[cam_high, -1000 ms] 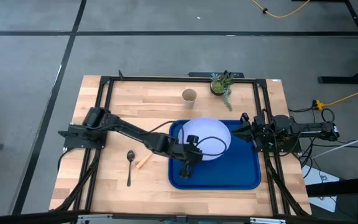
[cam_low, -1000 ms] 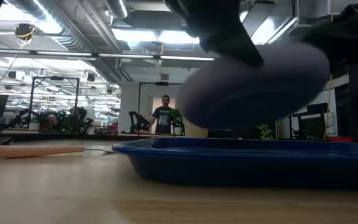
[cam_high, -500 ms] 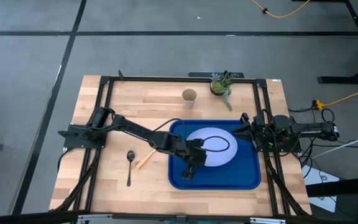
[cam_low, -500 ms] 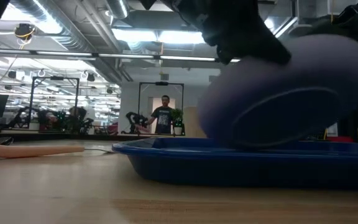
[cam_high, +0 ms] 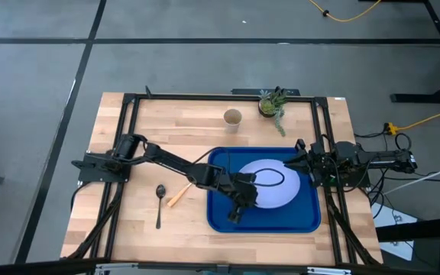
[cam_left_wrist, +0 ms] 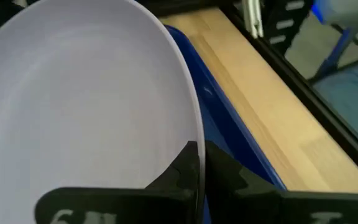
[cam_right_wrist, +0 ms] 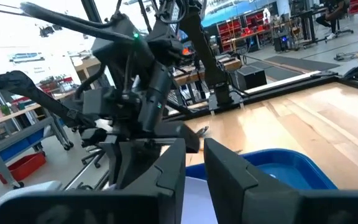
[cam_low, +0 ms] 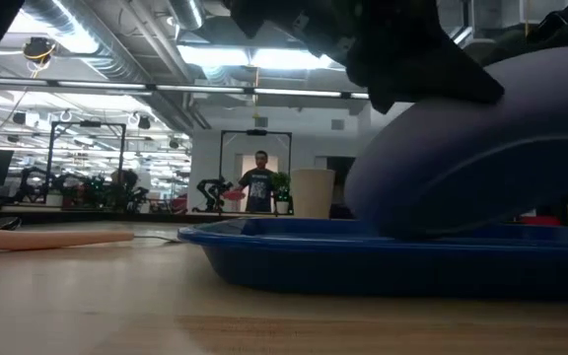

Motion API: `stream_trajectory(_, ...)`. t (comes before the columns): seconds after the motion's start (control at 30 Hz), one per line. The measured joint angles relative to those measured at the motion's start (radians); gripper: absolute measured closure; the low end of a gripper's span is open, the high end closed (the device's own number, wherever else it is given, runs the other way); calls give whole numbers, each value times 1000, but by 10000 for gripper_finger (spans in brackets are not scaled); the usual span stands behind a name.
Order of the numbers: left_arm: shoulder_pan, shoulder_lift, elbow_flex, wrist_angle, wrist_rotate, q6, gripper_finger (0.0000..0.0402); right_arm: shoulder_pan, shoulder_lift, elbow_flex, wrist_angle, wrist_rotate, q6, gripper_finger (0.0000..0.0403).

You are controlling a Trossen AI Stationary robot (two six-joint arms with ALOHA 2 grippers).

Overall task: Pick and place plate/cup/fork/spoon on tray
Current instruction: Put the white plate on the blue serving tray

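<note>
The pale lavender plate (cam_high: 275,183) is tilted over the middle of the blue tray (cam_high: 218,219). My left gripper (cam_high: 244,191) is shut on the plate's left rim. In the low view the plate (cam_low: 481,148) shows its underside, and the tray's rim (cam_low: 294,256) hides its lowest part. The tan cup (cam_high: 232,117) stands on the table beyond the tray. The dark spoon (cam_high: 159,203) and the orange-handled fork (cam_high: 176,197) lie on the table left of the tray. My right gripper (cam_high: 296,157) waits at the tray's right far corner, its fingers a little apart and empty. My left gripper pinches the plate's rim (cam_left_wrist: 191,134) between its two fingers, one on the upper face and one on the underside. The fingers come from the table's left, slanting down. The plate is tilted with the held side raised; whether its low side touches the tray cannot be told.
A small green potted plant (cam_high: 272,104) stands at the far edge, right of the cup. A black frame (cam_high: 128,137) runs around the tabletop. There is bare wood left of the tray. A person (cam_low: 260,183) stands far off in the room.
My left gripper has carried the plate toward the table's right edge and down, from the tray's far left part to its middle. The plate sits lower and more steeply tilted than before. The gripper has stayed shut on its rim.
</note>
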Motion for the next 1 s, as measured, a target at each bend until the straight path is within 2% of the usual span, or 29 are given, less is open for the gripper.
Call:
stream_trajectory(0.17,0,0,0,41,43,-5,387,0,1,0,-7,0,0,338)
stream_trajectory(0.43,0,0,0,42,39,-7,368,0,1,0,-11,-1,2,338)
stream_trajectory(1.0,-2,0,-1,18,11,-18,392,0,1,0,-14,-2,3,338)
